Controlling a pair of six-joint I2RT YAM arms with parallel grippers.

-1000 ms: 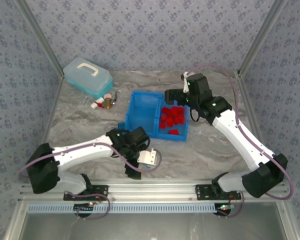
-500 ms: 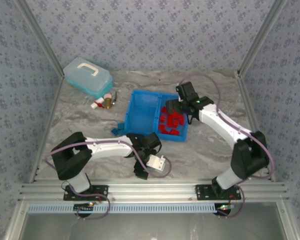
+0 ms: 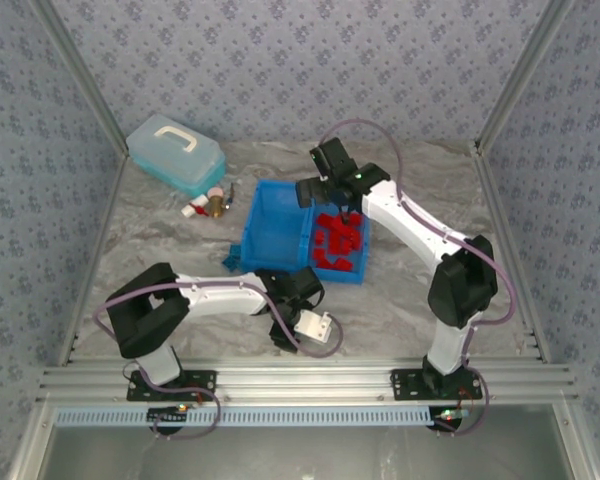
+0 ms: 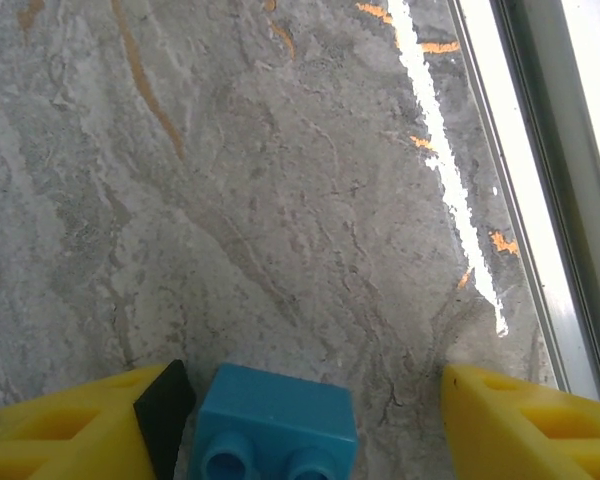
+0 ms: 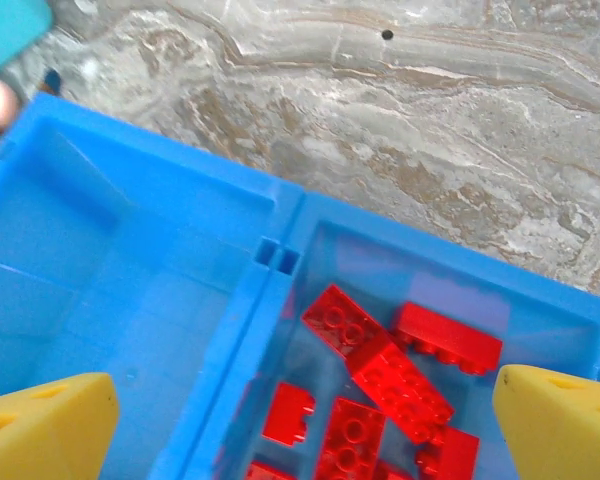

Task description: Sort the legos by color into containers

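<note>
Marbled table (image 4: 280, 150), blue lego (image 4: 276, 425) inside left pincer (image 4: 315, 400)

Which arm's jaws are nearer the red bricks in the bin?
Right. Its jaws hang open above the bin holding the red bricks; the left jaws are down at the near edge of the table, straddling a blue brick.

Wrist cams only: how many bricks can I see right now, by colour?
Red bricks: at least 6, piled in the bin's right compartment; some overlap or are cut off by the frame edge.
Blue brick: 1, on the table.
Total: at least 7.
</note>
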